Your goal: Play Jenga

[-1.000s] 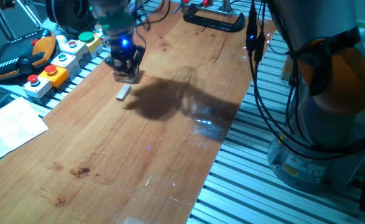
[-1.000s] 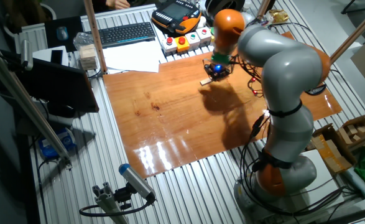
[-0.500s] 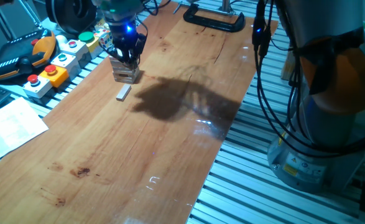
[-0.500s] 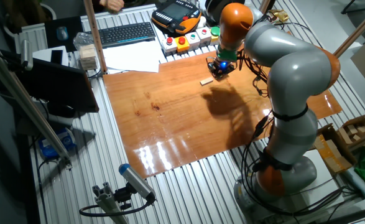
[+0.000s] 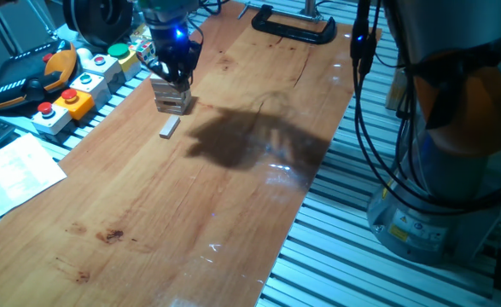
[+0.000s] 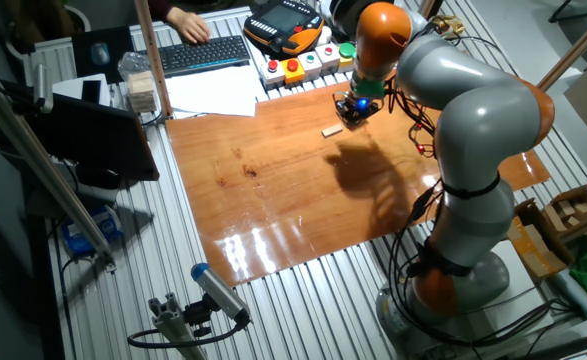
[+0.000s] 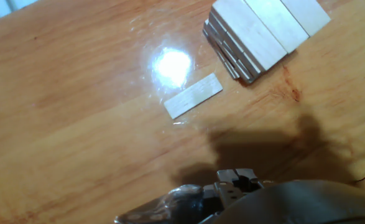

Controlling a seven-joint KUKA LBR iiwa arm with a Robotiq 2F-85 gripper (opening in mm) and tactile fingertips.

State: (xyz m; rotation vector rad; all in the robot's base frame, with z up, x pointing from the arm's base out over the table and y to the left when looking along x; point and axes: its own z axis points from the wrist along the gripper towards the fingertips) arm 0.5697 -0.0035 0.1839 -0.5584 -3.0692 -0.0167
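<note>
While the gripper [image 5: 175,78] hangs off to one side of the Jenga tower [image 5: 171,95] near the table's [image 5: 233,213] button-box edge, its jaws are fully shut. A loose block [image 5: 170,127] lies flat just beside the tower.

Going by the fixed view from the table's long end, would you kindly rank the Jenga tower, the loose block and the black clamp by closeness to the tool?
1. Jenga tower, off to one side of the tool.
2. Loose block, just beyond the tower, nearer the camera.
3. Black clamp, at the board's far end.
</note>
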